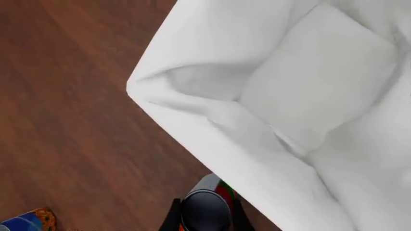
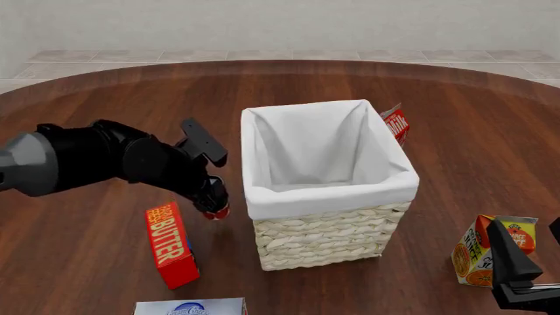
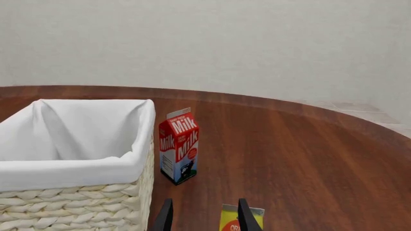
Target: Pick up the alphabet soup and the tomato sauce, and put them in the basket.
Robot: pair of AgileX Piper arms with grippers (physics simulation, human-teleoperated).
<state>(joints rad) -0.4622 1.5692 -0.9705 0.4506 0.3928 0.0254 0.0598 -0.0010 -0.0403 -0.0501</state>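
1. One tall square cream wicker basket with white cloth lining (image 2: 328, 230) stands mid-table; inside shows only bare lining.
2. One red-and-green tomato sauce can with dark metal top (image 1: 207, 208) is clamped between the left gripper's (image 2: 212, 197) fingers, held just outside the basket's left wall, below rim level in the front view, above the table.
3. One blue-and-orange alphabet soup can (image 1: 27, 221) shows only at the edge of the left wrist view, lying on the wood, well apart from the basket; not visible in the front view.
4. Right gripper (image 3: 201, 216): two dark fingers spread apart with nothing between them, low at the table's right near side.
5. One orange juice carton (image 2: 486, 252) just beside the right gripper.
6. One red-and-white milk carton (image 3: 178, 145) upright behind the basket's right far corner.
7. One red butter box (image 2: 172, 244) left of the basket, tilted.
8. One pale blue-and-white box (image 2: 190, 306), cut off at the near edge.
9. One round dark wooden table (image 2: 105, 92).
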